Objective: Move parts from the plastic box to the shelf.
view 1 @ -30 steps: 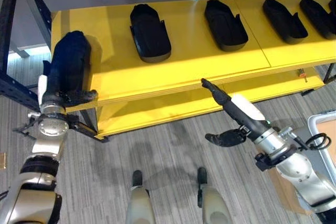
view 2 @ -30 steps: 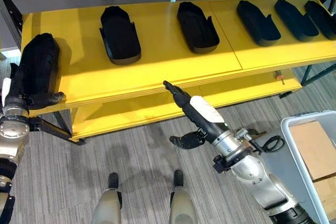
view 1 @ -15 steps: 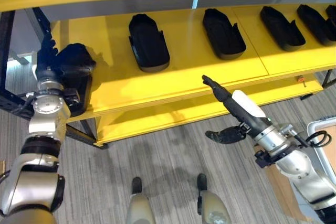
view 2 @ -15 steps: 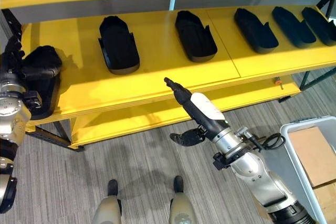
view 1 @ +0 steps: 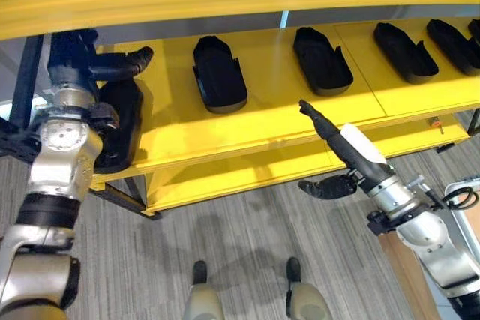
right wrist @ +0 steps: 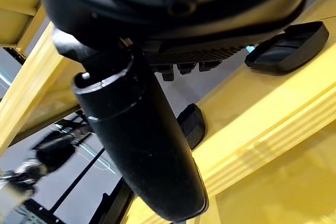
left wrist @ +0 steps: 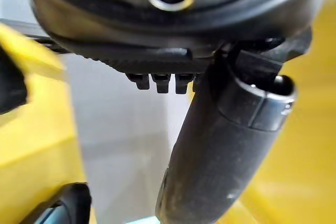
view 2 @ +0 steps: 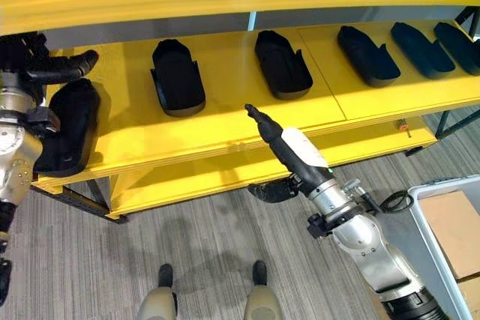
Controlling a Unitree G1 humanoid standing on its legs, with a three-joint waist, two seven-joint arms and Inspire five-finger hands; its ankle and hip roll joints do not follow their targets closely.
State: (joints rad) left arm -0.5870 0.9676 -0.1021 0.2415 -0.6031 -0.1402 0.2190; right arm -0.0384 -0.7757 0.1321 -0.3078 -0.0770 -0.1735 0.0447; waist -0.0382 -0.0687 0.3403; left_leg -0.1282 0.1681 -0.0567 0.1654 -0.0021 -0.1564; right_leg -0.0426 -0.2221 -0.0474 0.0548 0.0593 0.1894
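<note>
The black part [view 1: 118, 121] lay at the left end of the yellow shelf [view 1: 270, 103]. The left hand [view 1: 79, 65] hung above it, fingers loose. The right hand [view 1: 341, 148] was loose too. Next, another part is needed.

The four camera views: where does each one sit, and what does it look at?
Left eye view: on the head, looking down at the yellow shelf and its black moulded parts; the left hand and right hand show.
Right eye view: beside it, same scene.
Left wrist view: on the left wrist, along the thumb toward yellow boards.
Right wrist view: on the right wrist, along the thumb.
The right wrist view shares shelf and parts with the eye views.
</note>
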